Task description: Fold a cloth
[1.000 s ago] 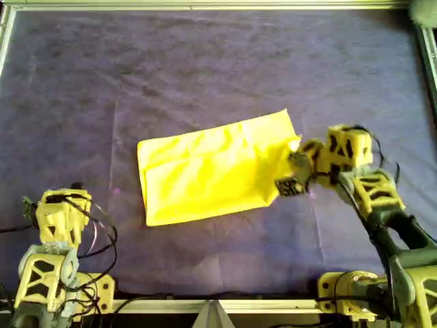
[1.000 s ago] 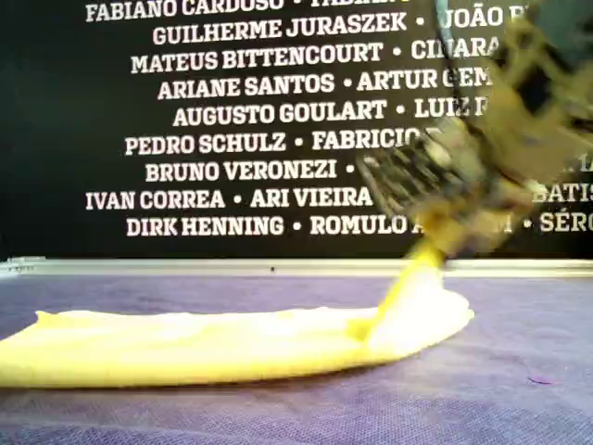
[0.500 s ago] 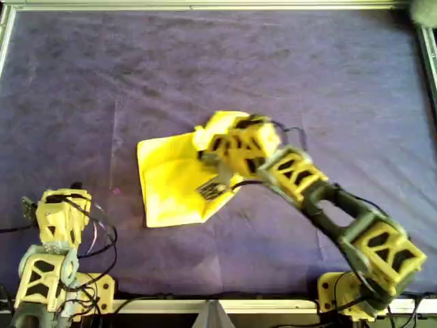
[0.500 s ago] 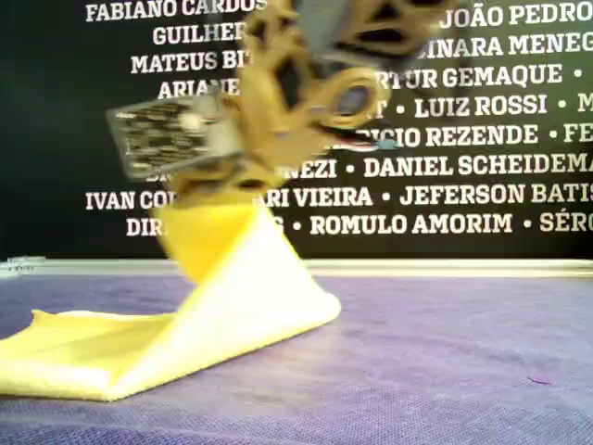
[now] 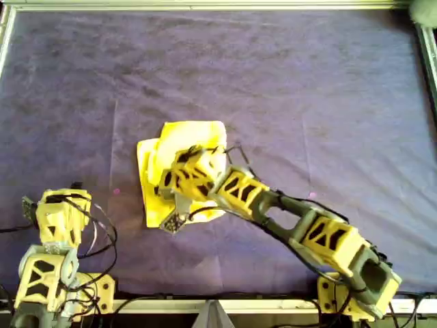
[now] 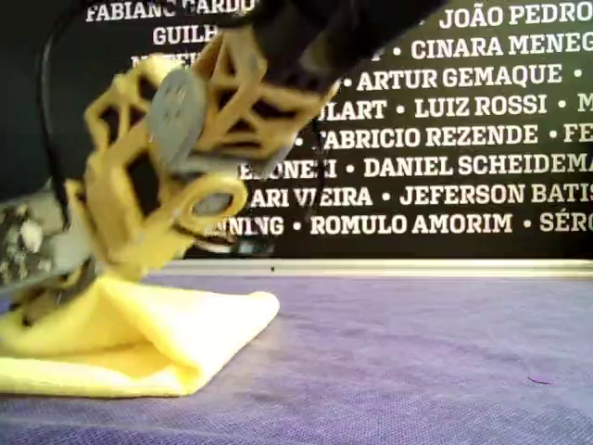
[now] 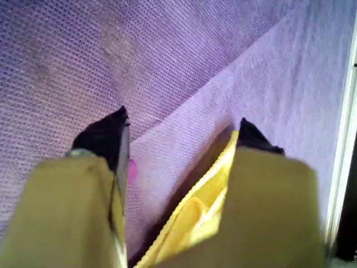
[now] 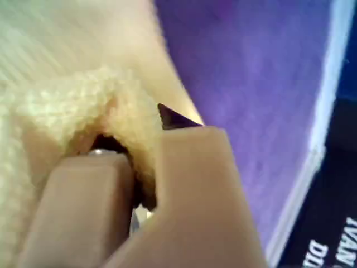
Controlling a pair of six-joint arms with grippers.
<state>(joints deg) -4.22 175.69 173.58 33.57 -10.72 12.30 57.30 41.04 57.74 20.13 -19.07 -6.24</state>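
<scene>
Since half a second ago the right end effector (image 5: pixel 179 205) has carried its pinched edge across to the overhead view's left — the one bright yellow, thin fabric cloth (image 5: pixel 198 137) now lies doubled on the purple-covered table (image 5: pixel 307 82). Two arms; left end effector (image 7: pixel 181 131) gapes, idle.

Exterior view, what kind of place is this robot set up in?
Probably a demo or exhibition stand, not a home. Behind the table hangs a black wall printed with rows of people's names, the table covering is purple inside a metal frame, and one of two yellow arms works one yellow cloth.
</scene>
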